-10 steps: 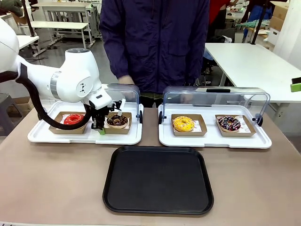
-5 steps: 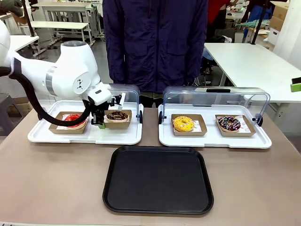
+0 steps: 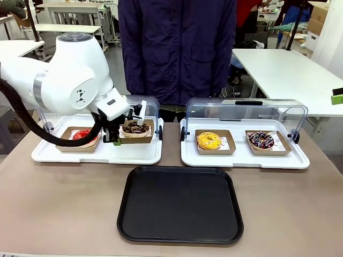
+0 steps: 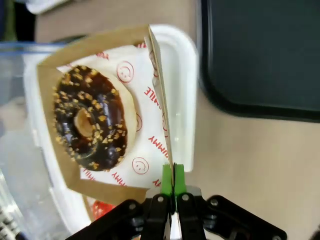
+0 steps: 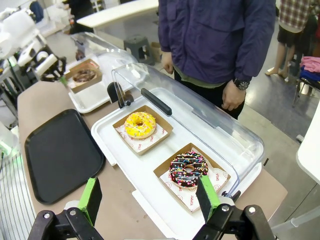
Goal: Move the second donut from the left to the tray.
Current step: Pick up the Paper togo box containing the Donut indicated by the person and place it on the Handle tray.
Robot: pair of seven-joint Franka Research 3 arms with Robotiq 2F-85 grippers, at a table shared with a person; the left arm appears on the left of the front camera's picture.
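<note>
left gripper (image 4: 173,176) pinched shut on the dish (image 4: 159,80) wall, lifted; chocolate donut (image 4: 92,118) inside, beside the pads. tray (image 3: 180,204) well apart, cut off in wrist view. right gripper (image 5: 150,197) spread wide, holding nothing.

Tan table (image 3: 64,203) carries black tray (image 3: 180,204) in front, two white trays (image 3: 96,155) (image 3: 245,157) behind

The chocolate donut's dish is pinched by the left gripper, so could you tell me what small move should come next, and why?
Probably carry it toward the robot and to the right, over to the black tray. The left gripper is shut on the side wall of the cardboard dish, which looks lifted off the white tray with the chocolate donut inside, and the black tray lies bare.
</note>
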